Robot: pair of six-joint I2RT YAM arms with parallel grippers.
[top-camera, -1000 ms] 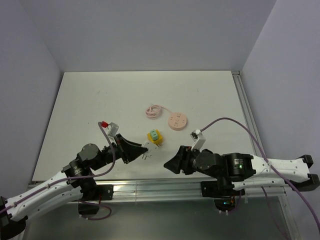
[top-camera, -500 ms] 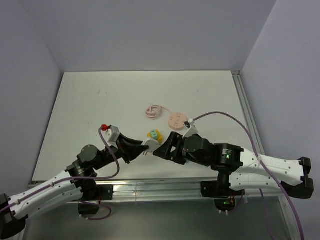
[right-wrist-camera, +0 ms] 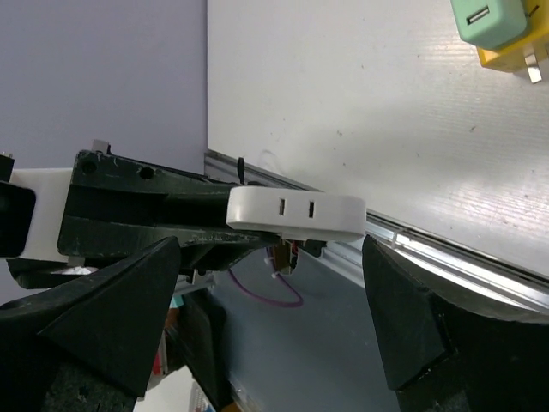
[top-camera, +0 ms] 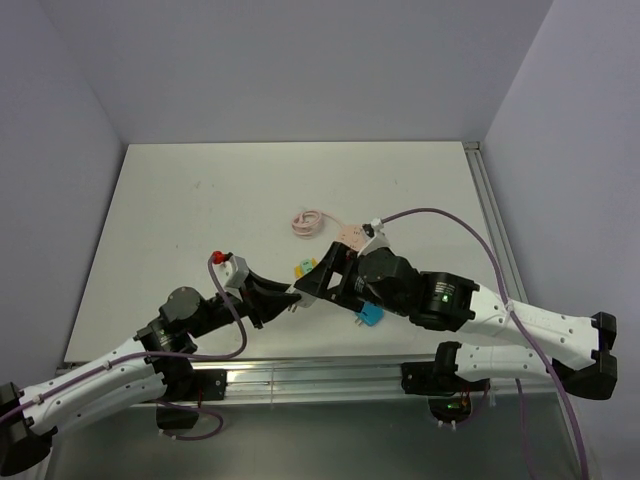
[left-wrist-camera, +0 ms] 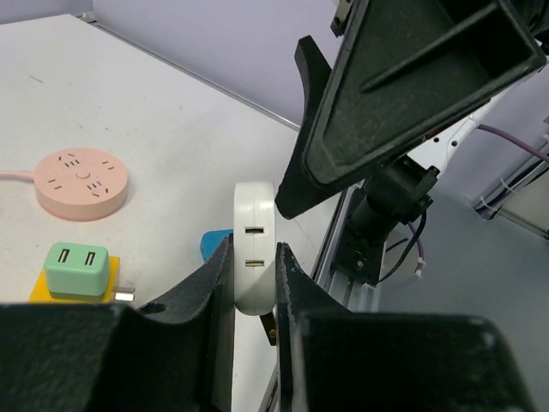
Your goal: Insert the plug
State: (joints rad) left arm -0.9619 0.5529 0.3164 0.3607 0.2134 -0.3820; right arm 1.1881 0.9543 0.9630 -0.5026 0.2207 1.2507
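Right arm has swung in from the lower right of the top view to centre since a second ago. Its right gripper (top-camera: 322, 281) now meets the left gripper (top-camera: 283, 300), which has stayed about where it was.

Left fingers are clamped on the white plug (left-wrist-camera: 255, 257), one pad on each flat side. The plug is held off the white table (top-camera: 200, 200), just below centre in the top view. Its two-slot face points back at the left wrist camera; we can't see the prongs.

Right fingers (right-wrist-camera: 111, 318) are spread wide and grip nothing. In the right wrist view the plug sits just past the fingertips, centred on the gap. In the left wrist view one right finger overlaps the plug's edge, and we can't tell whether it touches.

On the table we see:
- pink round power strip (left-wrist-camera: 82, 182), left of frame in the left wrist view and mostly hidden under the right arm from above
- its coiled pink cord (top-camera: 310, 221)
- green USB charger (left-wrist-camera: 77, 266) on a yellow block, lower left
- small blue piece (top-camera: 372, 316), type unclear

Progress, as we judge it:
- **Done:** plug picked up and lifted.
- **Now:** this looks like a handover or two-handed regrip, not yet closed.
- **Left:** right fingers close on the plug, carry it to the pink strip (likely the socket), line up the prongs and push in. The plug is well apart from the strip, so nothing is inserted yet.
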